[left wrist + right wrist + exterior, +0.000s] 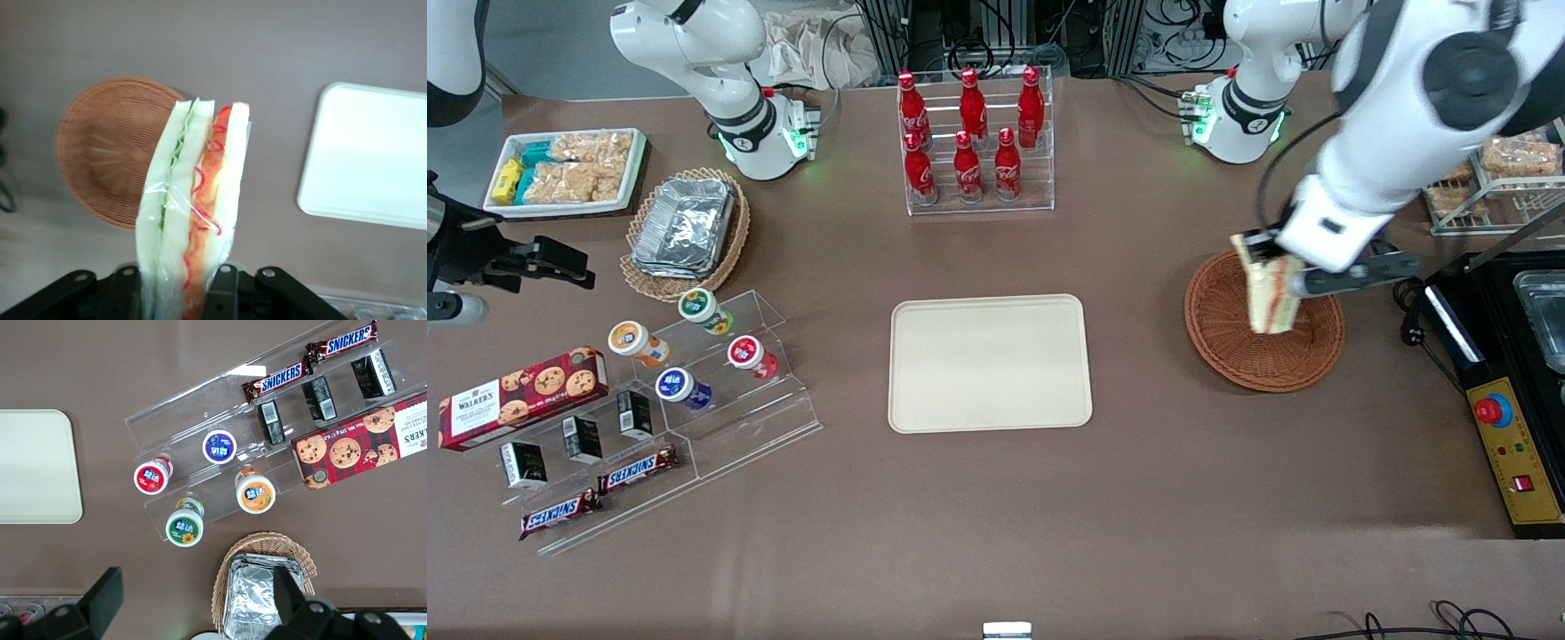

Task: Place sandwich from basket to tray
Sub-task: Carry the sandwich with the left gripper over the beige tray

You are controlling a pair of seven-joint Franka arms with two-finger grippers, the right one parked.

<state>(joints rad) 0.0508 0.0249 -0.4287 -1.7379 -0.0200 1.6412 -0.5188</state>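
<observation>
Left arm's gripper (1282, 267) hangs above the round reddish-brown basket (1227, 342), at the working arm's end of the worktop (996, 533). Fingers (223, 290) closed on the sandwich (1270, 298), clamping it across its thickness. Sandwich lifted clear of the basket, hanging point-down from the gripper; nothing under it but wicker.

Wrist view: sandwich (197, 213) wrapped in clear film, white bread slices with a green layer and a red-orange layer showing along the cut edge. Basket (107, 150) below it, nothing lying in it. Cream tray (373, 157) off to the side.

Tray (989, 363) lies flat mid-worktop, well apart from the basket, toward the parked arm's end from it. Nothing on the tray.

Farther from the front camera than the tray: a clear rack of red cola bottles (971, 133). Toward the parked arm's end: a paler basket with foil trays (685, 227), a clear stepped stand with small pots (694, 351), a red cookie box (520, 396).
</observation>
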